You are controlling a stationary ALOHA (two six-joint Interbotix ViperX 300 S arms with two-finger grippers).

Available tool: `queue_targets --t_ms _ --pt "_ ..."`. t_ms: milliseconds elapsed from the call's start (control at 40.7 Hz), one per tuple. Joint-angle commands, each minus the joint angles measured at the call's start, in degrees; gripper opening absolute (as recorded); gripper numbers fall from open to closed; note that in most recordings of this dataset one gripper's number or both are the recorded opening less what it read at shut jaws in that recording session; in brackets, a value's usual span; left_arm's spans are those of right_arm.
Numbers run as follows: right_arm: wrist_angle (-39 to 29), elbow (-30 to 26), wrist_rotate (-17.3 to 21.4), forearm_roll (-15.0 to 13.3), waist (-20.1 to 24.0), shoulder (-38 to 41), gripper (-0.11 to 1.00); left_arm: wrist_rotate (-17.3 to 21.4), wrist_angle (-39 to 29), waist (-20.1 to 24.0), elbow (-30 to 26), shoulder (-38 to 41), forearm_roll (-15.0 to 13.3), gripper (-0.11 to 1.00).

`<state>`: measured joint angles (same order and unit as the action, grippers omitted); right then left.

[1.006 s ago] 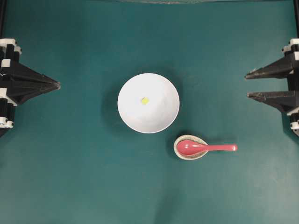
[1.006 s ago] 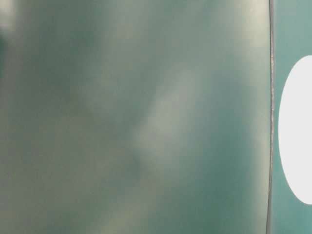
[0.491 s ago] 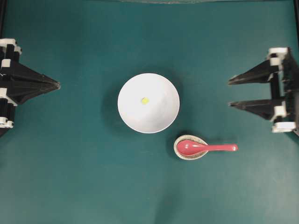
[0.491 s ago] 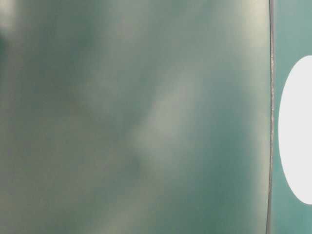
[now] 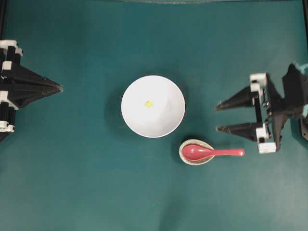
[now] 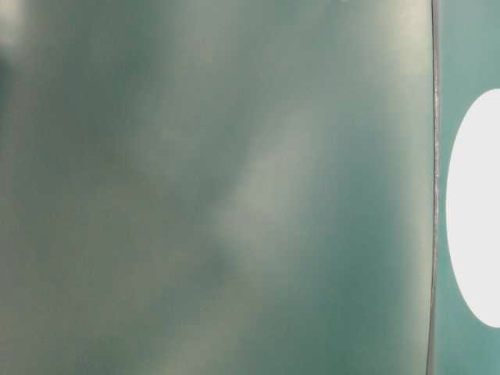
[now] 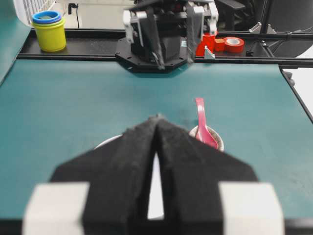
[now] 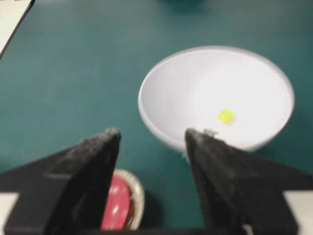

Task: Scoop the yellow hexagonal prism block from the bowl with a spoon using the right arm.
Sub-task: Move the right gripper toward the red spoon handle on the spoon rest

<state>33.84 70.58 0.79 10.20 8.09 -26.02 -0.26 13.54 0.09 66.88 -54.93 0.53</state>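
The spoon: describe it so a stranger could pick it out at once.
Find the large white bowl mid-table on the green mat. Just below and right of it sits a small speckled beige rest. The spoon lies in that rest, glossy red-pink, its straight handle pointing toward the right gripper.

No legible text, labels, brands, numbers or signs in any view. Bowl point(image 5: 153, 106), spoon point(image 5: 211, 153) and speckled rest point(image 5: 185, 156): plain surfaces, nothing printed. Yellow cup point(image 7: 49, 34) and red tape roll point(image 7: 234, 44) at the far edge may carry markings, but they are too small and soft to tell. Table-level view blurred throughout.
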Motion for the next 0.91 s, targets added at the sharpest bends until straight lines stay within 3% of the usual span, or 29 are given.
queue_targets --t_ms 0,319,638,884 --pt "4.7 0.5 -0.1 1.8 2.5 2.3 0.6 -0.1 0.3 0.0 -1.3 0.4 0.1 0.0" --pt "12.6 3.1 -0.1 7.4 10.1 9.1 0.6 -0.1 0.4 0.0 -1.4 0.0 0.1 0.0" --pt "21.7 5.2 -0.1 14.9 16.3 18.0 0.6 -0.1 0.6 0.0 -1.7 -0.4 0.1 0.0" --pt "28.8 5.0 -0.1 17.8 20.7 25.0 0.58 -0.1 0.4 0.0 -1.8 -0.5 0.1 0.0"
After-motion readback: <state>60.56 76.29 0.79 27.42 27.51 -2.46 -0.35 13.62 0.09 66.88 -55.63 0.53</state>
